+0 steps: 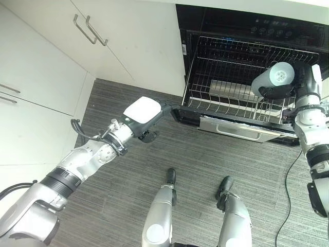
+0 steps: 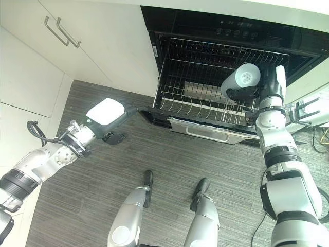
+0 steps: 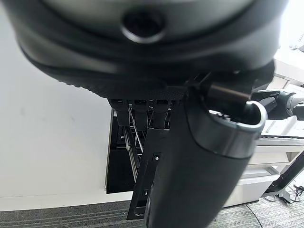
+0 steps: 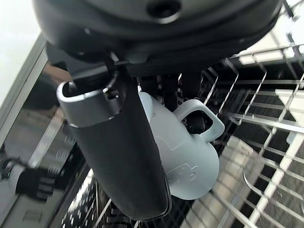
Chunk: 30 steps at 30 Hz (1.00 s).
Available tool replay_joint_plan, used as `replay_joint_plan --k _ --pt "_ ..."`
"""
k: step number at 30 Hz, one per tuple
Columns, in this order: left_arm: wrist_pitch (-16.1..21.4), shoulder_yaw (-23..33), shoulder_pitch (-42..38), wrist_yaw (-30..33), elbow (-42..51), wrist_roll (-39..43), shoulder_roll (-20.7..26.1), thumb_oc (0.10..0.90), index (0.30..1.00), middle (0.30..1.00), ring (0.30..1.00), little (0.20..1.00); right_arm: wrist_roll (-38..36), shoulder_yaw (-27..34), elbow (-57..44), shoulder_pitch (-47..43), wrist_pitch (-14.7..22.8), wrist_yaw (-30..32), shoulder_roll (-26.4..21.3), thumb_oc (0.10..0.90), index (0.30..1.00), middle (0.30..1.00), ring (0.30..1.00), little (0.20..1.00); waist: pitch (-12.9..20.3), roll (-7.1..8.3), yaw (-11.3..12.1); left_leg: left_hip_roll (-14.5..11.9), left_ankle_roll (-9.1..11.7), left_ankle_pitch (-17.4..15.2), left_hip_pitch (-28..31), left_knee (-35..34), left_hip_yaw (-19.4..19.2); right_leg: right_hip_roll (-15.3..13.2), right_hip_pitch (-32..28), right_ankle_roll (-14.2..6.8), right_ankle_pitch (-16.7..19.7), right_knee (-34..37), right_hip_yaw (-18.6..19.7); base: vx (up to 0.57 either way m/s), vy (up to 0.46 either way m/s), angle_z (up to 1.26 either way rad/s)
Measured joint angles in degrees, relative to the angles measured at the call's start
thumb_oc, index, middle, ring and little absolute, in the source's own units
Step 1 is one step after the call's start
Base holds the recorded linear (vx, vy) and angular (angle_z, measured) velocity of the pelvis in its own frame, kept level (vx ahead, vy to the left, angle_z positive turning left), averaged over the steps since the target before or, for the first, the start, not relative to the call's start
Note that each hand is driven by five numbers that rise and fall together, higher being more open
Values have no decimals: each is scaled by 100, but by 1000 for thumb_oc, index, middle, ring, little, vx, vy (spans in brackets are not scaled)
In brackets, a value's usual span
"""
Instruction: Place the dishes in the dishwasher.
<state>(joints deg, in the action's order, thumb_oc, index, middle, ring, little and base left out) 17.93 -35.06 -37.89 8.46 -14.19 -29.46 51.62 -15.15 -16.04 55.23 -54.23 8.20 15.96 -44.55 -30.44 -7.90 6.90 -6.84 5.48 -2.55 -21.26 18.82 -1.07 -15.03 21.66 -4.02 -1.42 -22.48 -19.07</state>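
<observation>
One mug is clamped in the right hand over the rack | left hand on the door edge, fingers spread | risk: mug knocked against tines, toppled.

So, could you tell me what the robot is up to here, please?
It is loading a dishwasher whose wire rack is pulled out. The right hand is shut on a pale blue mug and holds it over the right part of the rack, not yet set down. The left hand reaches toward the rack's near left corner; its dark fingers show beyond a white cover. White cabinets stand to the left.
</observation>
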Motion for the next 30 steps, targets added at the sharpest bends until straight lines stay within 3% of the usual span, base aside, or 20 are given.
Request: replay_joint_plan --k 5,9,30 --pt "-11 64 108 3 62 1 6 800 900 900 900 900 274 367 -10 25 30 933 1 400 300 300 300 300 0 0 -47 6 -1 -1 15 24 -28 2 -1 -3 3 -6 52 -3 11 -2" --pt "-35 93 150 5 81 2 23 800 900 900 900 900 333 509 -24 48 31 1262 -12 400 300 300 300 300 0 0 -64 6 -2 -2 15 51 -35 9 -1 -5 7 -8 72 0 0 0" --pt "-28 103 147 7 139 2 161 800 900 900 900 900 572 83 38 249 125 424 3 400 300 300 300 300 -14 23 -43 6 -22 -17 -1 84 -70 12 2 1 50 32 106 0 0 0"
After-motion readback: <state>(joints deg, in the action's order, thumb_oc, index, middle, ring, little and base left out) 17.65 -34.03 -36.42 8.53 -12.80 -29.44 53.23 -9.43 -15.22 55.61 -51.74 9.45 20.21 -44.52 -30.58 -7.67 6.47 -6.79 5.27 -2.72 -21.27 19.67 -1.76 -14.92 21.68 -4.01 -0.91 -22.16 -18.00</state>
